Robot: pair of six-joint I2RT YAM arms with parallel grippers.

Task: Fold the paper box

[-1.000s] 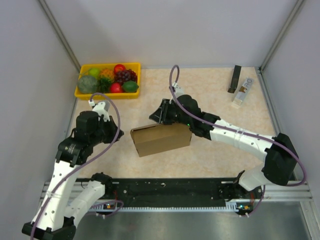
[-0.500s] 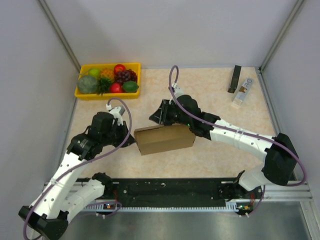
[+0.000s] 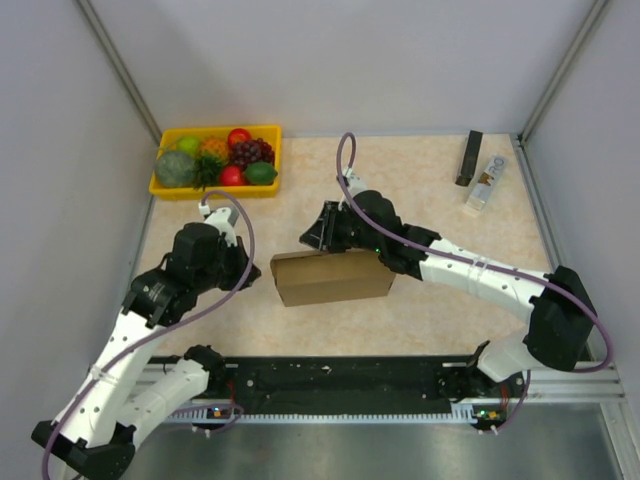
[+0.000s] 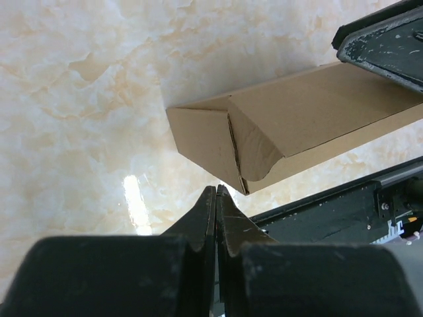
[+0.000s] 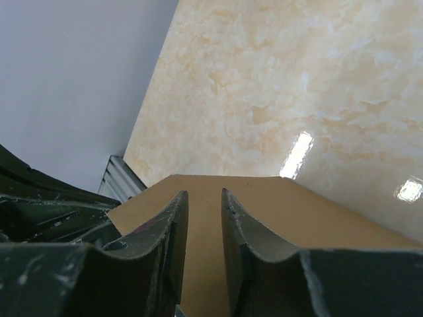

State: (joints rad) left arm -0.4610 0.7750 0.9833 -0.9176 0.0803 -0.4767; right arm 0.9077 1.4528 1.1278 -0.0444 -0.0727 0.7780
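The left gripper (image 4: pixel 216 191) is being held with its fingers pressed fully together, nothing between them, its tip poised just off the near corner of the paper box's (image 4: pixel 297 125) left end. Over the last second it has been moved only slightly, staying beside that end. Meanwhile the box, lying on the table (image 3: pixel 440 190) between the two arms, is being turned from a slant to nearly square with the table edge and nudged slightly rightward. The box is already being seen as a closed, lidded shape. Its left end flap is being shown tucked in, though the seam appears to be gaping a little. The closed fingers are probably about to be parted.

Farther back, the right gripper (image 5: pixel 203 198) is being kept narrowly parted over the box's top along its far edge, seemingly steadying it. Whether any cardboard is being pinched cannot be told. The yellow tray (image 3: pixel 215 192) of fruit is being left untouched at the far left.
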